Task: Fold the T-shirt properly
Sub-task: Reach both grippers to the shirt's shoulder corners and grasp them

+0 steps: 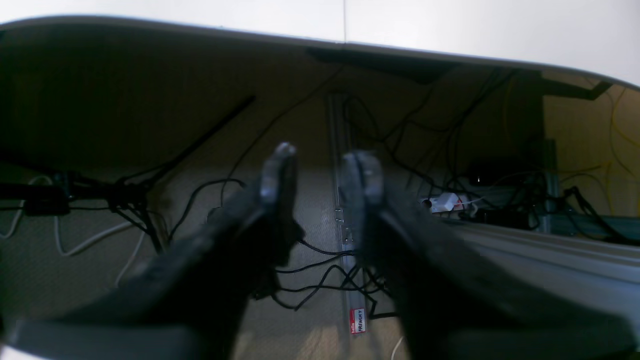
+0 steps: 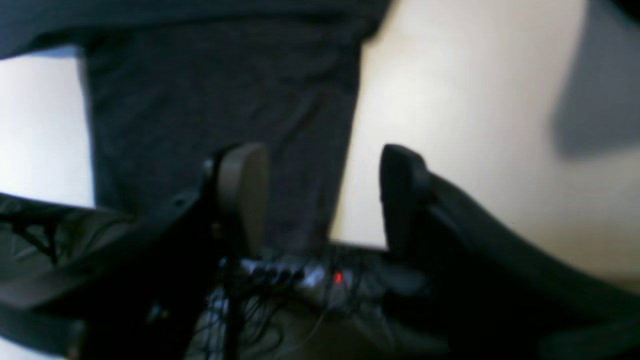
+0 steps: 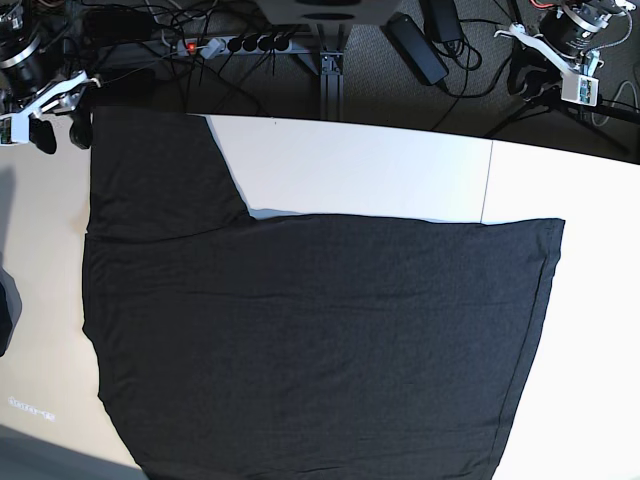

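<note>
A: Starting from the near edge of the base view, what is lying there?

B: The T-shirt (image 3: 320,340) is lying spread flat on the white tabletop (image 3: 360,165), its dark body covering most of the surface and running off the bottom of the picture. One sleeve (image 3: 155,170) is reaching up toward the far left corner, its end lying at the tabletop's far edge.

A: Is anything gripping it?

B: No. The right end effector (image 3: 57,128) is hanging just beside that sleeve's end, on the left of the base view, and its jaws are standing apart with nothing between them. In the right wrist view the two fingers (image 2: 245,192) are showing a clear gap, with the sleeve (image 2: 220,115) lying beyond them on the pale surface.

A: And the other arm?

B: The left end effector (image 3: 527,72) is sitting past the far right corner, well apart from the shirt. In the left wrist view it (image 1: 322,172) is pointing under the tabletop's edge (image 1: 450,56), fingers parted and empty.

A: What is lying farthest back?

B: Beyond the tabletop, a power strip (image 3: 235,44) with a red light is lying on the floor among tangled black cables (image 3: 215,75), and a metal post (image 3: 330,75) is standing behind the middle.
</note>
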`<state>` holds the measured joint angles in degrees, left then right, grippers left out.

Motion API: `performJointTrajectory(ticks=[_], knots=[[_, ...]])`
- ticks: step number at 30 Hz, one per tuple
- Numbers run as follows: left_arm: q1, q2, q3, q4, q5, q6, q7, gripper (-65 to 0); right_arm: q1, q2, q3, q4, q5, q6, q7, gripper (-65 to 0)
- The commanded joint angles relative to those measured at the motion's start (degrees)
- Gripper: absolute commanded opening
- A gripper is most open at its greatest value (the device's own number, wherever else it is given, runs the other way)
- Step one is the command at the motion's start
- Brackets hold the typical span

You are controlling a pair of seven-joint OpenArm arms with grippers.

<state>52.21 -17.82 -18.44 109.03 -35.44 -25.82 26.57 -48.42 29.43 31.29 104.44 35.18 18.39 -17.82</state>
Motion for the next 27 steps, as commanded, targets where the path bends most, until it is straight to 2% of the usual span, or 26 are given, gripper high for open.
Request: performJointTrajectory(ticks=[1,3,7,10,13,21,27], knots=[[0.66,-0.66,-0.35,0.90,-0.50,-0.79,-1.03,-37.5,0.46,0.52,0.63,-0.76,1.22,-2.10,0.13,-29.3],[0.66,-1.22,-0.35,0.90,-0.52,-0.79,-1.01,-33.4,2.23,0.52,0.63,-4.24,2.86,-2.10,-1.33,-29.3],[0.63,-2.40,-0.35,0.90,-0.52,-0.76,0.22,-33.2,5.25,0.52,0.61,-11.28,5.05,-1.84,-1.81,-29.3],[0.31,-2.71,-0.76,0.90,-0.59,-0.76,1.20,-33.1,7.08,0.50,0.57,-14.32,6.71,0.85,-3.17,-29.4],[-0.81,-2.86,-1.66,0.90,-1.27,-0.52,3.08,-33.1,7.80,0.52,0.15,-14.78,8.39,1.57,-4.98,-29.4],[-3.56,-5.01,-5.68,0.87,-3.61,-0.57,4.11,-31.7,8.09,0.50,-0.42,-14.43,8.35,2.43,-5.01,-29.4],[-6.95,-6.62,-6.40,0.48,-2.47,-0.55,4.42,-31.5,9.31,-0.26,-3.15,-14.47,7.23,2.43,-4.96,-29.4]])
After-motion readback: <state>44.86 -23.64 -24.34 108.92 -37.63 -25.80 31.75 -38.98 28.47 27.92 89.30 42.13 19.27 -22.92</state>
